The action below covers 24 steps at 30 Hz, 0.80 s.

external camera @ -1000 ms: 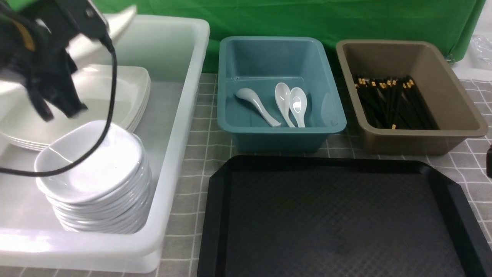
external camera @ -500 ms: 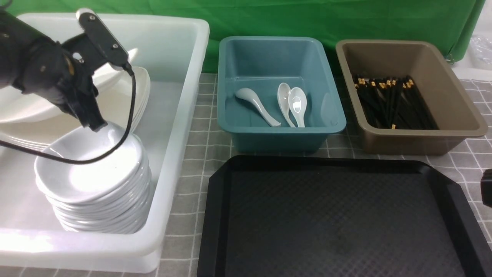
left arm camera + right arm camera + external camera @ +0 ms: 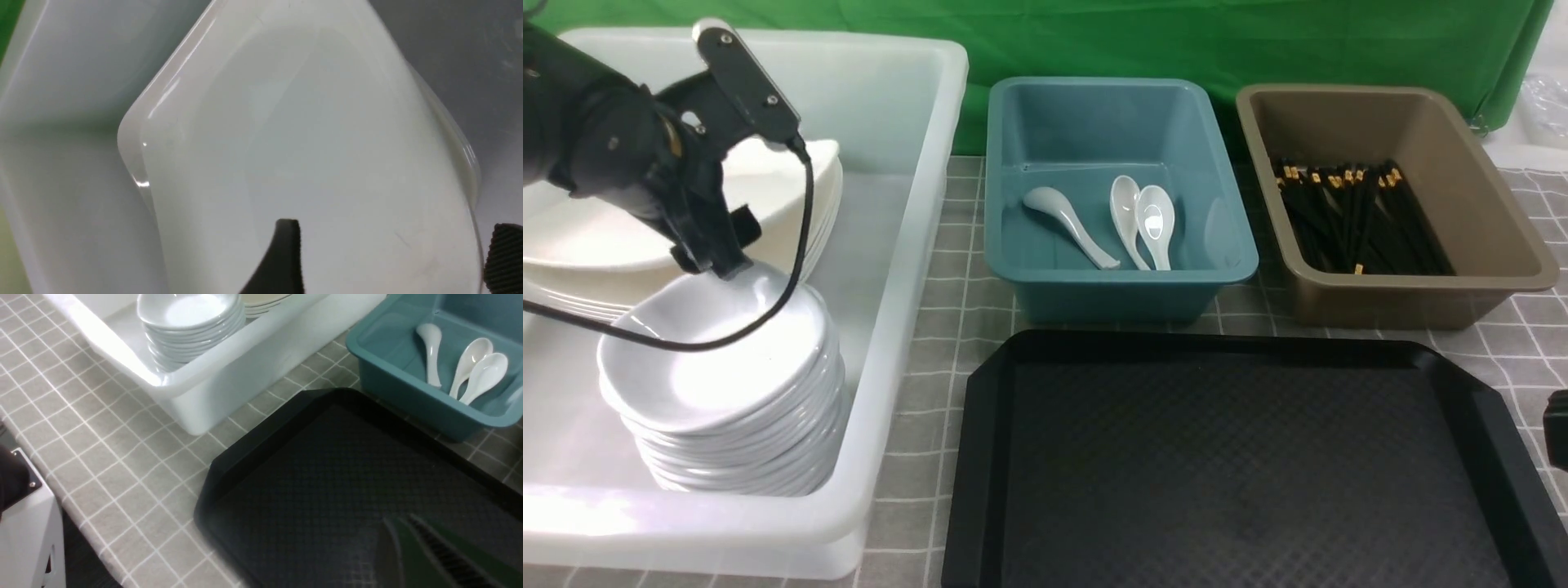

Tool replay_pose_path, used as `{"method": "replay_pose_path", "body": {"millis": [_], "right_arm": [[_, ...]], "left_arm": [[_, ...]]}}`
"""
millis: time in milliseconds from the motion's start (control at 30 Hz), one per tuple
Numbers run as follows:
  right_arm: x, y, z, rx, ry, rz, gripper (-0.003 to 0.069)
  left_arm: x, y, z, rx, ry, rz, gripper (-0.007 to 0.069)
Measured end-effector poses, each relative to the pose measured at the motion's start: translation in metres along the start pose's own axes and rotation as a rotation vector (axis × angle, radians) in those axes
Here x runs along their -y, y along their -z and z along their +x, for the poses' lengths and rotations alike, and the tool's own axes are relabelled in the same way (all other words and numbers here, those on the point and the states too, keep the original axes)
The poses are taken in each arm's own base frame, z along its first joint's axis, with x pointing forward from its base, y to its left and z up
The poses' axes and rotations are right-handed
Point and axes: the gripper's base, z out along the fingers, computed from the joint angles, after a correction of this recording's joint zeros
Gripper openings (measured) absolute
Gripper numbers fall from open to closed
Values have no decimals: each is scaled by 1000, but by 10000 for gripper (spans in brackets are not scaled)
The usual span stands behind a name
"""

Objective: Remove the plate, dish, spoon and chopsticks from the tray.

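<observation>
The large white square plate [image 3: 596, 233] lies on top of a stack of like plates inside the white tub [image 3: 907, 245]; it fills the left wrist view [image 3: 310, 134]. My left gripper [image 3: 715, 255] is open over the plate's near edge. One finger is above the plate's floor and the other is outside its rim [image 3: 394, 232]. The black tray [image 3: 1233, 465] has nothing on it. Spoons [image 3: 1152, 220] lie in the blue tub. Chopsticks [image 3: 1356, 216] lie in the brown tub. My right gripper [image 3: 402, 520] hovers shut and empty over the tray's right side.
A stack of small white bowls [image 3: 723, 384] stands in the white tub in front of the plates, just under my left gripper. The blue tub [image 3: 1119, 286] and brown tub [image 3: 1413, 294] stand behind the tray on a grey checked cloth [image 3: 931, 392].
My left gripper brought the tilted plate down from high in the tub onto the plate stack, and its jaws now stand apart around the plate's rim. The right arm barely moved.
</observation>
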Motion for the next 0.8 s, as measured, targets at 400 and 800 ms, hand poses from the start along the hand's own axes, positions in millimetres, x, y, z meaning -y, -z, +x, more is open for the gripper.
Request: {"method": "replay_pose_path", "body": {"millis": [400, 800], "right_arm": [[-1, 0, 0, -3, -1, -11, 41], [-1, 0, 1, -7, -6, -11, 73]], "left_arm": [[-19, 121, -7, 367, 397, -1, 547], [55, 250, 75, 929, 663, 19, 11]]}}
